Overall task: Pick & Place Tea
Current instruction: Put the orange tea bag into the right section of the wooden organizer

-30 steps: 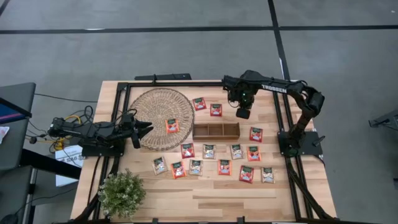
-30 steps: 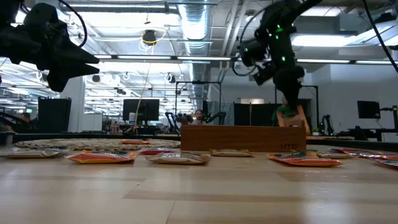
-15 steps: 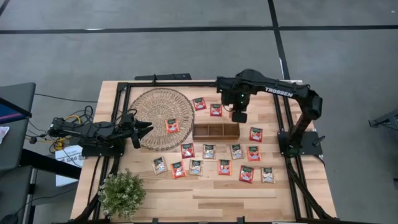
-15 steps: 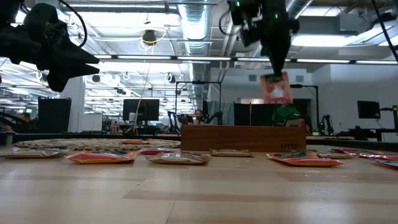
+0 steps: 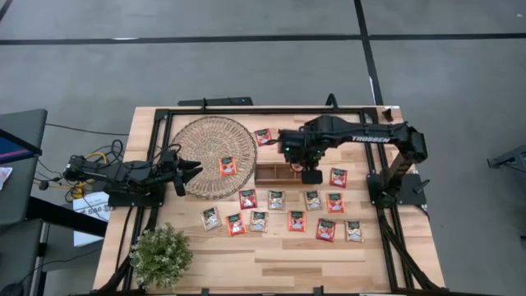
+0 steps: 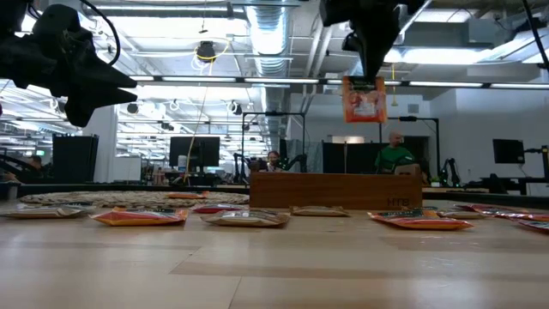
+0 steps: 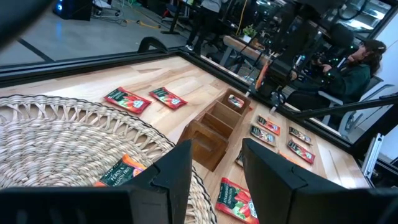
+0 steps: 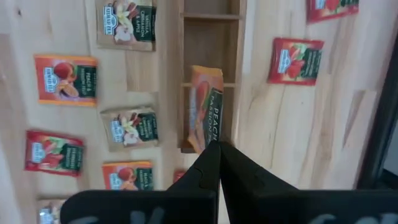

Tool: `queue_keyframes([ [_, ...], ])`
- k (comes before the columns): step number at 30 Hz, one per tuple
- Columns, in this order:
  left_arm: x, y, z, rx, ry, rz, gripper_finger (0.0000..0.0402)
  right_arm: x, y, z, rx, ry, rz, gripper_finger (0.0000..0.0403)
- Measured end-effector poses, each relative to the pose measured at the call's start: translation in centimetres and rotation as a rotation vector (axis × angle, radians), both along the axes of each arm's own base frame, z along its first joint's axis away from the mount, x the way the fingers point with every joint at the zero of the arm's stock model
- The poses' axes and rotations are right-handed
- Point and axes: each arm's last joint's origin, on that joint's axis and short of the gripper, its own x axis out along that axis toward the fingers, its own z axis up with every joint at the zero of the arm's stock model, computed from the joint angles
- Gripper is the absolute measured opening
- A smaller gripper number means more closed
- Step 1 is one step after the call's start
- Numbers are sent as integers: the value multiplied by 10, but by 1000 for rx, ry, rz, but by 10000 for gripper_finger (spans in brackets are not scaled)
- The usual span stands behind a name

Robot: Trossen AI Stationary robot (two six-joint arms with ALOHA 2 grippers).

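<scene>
The right claw hangs in the middle of the high view, just above the right end of the long brown wooden tray with compartments. Its fingers are pressed together on the top edge of an orange paper tea sachet, which dangles straight down from the fingertips in the upper middle of the low view, well clear of the tray's top edge. In the right wrist view the same sachet sits at the centre of the frame, directly beyond the closed finger tips, over the tray's end compartment.

The other flat square tea sachets, some red-orange and some pale grey-white, lie flat on the light wooden table. Most form two loose rows below the tray in the high view; one lies just right of the claw and one at the upper left of the tray. A single orange sachet rests on the large round woven mat at centre left.

The left claw waits at the left of the high view, over the mat's left rim, fingers apart and holding nothing. A small green potted plant stands at the lower left. A person in green shows in the room behind the tray.
</scene>
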Motion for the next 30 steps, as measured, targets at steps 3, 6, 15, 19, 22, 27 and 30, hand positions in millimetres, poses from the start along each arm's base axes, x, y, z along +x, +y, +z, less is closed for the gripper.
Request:
queue_keyframes([
  [3, 0, 0, 0, 0, 0, 0, 133, 0, 1, -12, -7, 19, 3, 0],
  [6, 0, 0, 0, 0, 0, 0, 133, -2, -2, -29, -6, 55, -2, 0],
  [15, 0, 0, 0, 0, 0, 0, 133, -10, -11, -70, -25, 69, 0, 0],
  [19, 0, 0, 0, 0, 1, -2, 133, -17, -17, -82, -29, 82, -20, 0],
  [22, 0, 0, 0, 0, 2, -2, 133, -19, -19, -85, -34, 43, -29, 0],
  [27, 0, 0, -1, 1, 6, -1, 133, -23, -22, -87, -35, 36, -43, 0],
  [30, 0, 0, -1, 1, 7, 0, 133, -22, -24, -87, -38, 28, -34, 0],
])
